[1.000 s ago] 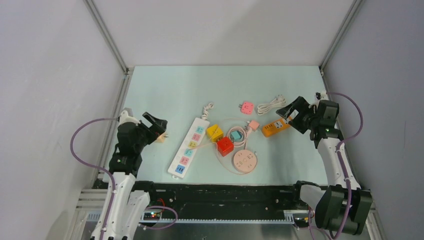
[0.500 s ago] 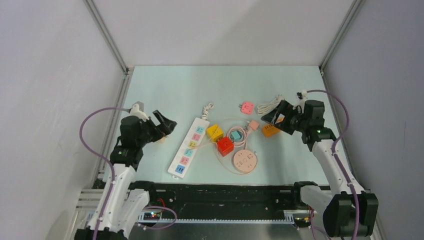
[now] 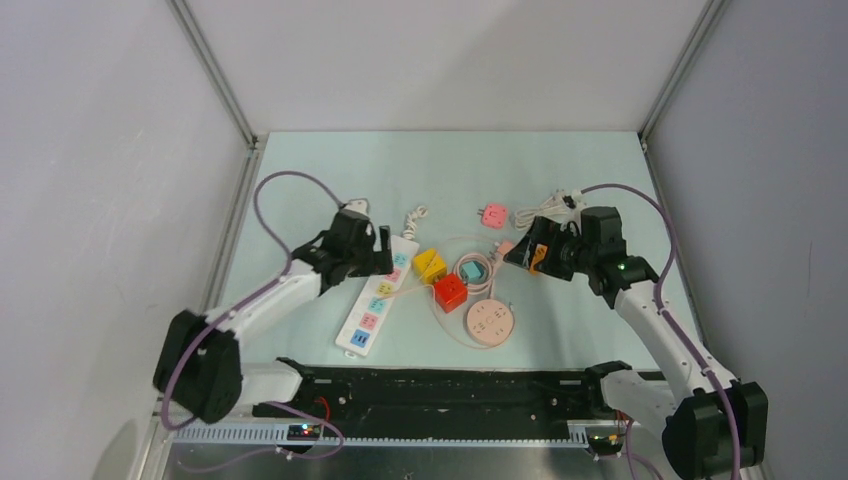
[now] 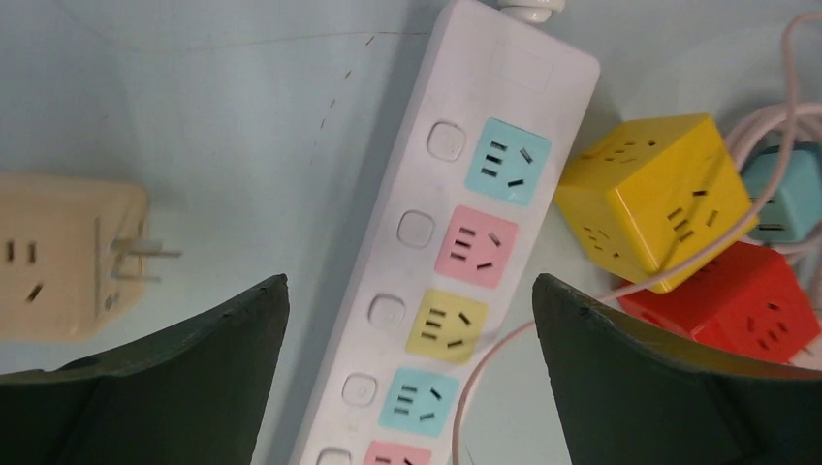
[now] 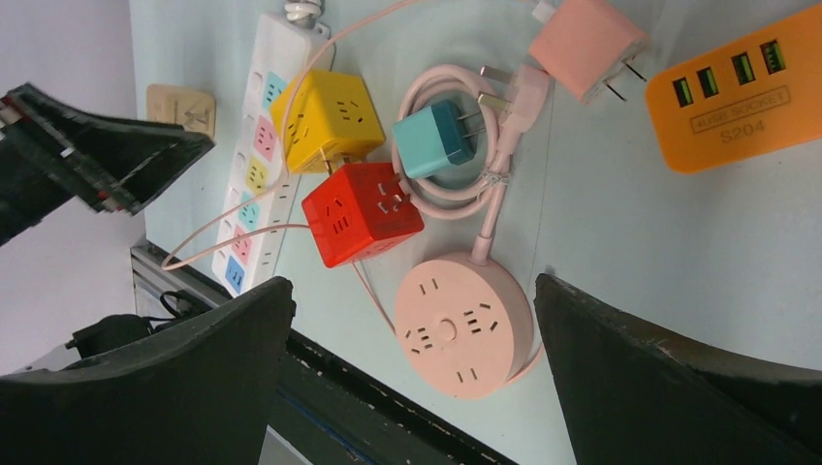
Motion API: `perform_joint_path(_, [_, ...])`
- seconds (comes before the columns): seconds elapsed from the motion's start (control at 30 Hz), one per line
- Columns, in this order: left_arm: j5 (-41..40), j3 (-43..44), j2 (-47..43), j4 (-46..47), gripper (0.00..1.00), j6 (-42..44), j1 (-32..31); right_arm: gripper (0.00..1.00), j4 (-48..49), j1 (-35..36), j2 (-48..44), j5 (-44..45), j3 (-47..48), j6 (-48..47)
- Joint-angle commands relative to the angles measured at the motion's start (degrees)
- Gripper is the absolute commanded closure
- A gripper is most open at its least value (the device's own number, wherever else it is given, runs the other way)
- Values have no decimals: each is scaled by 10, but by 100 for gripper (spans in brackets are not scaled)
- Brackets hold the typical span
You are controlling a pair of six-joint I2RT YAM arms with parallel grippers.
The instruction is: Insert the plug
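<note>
The step in hand looks like the reach before any pick-up: nothing is plugged in yet and neither arm holds anything. The left end effector (image 4: 409, 283) hangs with its jaws spread wide and empty. Out beyond its left finger lies a beige adapter plug (image 4: 63, 254) on the table (image 4: 223, 107), its two prongs pointing back toward the gap. Directly below the gap runs the white power strip (image 4: 465, 252), and past the right finger sit a yellow cube socket (image 4: 649, 194) and a red cube socket (image 4: 737, 305), touching each other. The right end effector (image 5: 412, 283) is just as wide open and empty above a round pink socket (image 5: 463, 325). A teal plug (image 5: 434, 139) lies ahead of it inside a coiled pink cord (image 5: 494, 184), and an orange USB socket (image 5: 742, 92) is off toward its right finger. Next, I judge, the left arm has to settle over the power strip, square its jaws to the body and close. Which plug is meant I cannot tell. The strip's near end is cut off in the left wrist view, and the tangled cords are hard to trace.
</note>
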Motion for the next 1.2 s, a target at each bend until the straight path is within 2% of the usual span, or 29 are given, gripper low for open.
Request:
perform_joint_path(0.0, [-81, 60, 89, 31, 0, 69, -57, 0, -10, 7, -23, 20, 12, -14])
perform_joint_path(0.33, [-97, 69, 181, 31, 0, 78, -102, 1, -17, 9, -76, 13, -17, 2])
perform_joint_path(0.47, [-91, 75, 209, 31, 0, 88, -102, 0, -18, 9, -71, 7, -24, 1])
perform_joint_path(0.7, [-127, 97, 252, 30, 3, 92, -96, 2, -12, 14, -59, 15, -45, 12])
perform_joint_path(0.83, [-132, 125, 272, 32, 17, 107, -84, 7, -25, 22, -38, 52, -47, 20])
perform_joint_path(0.97, [-116, 151, 288, 34, 34, 162, -66, 9, -29, 35, -16, 90, -50, 20])
perform_joint_path(1.17, [-23, 209, 308, 45, 45, 223, -17, 9, 4, 44, 32, 106, -53, 27])
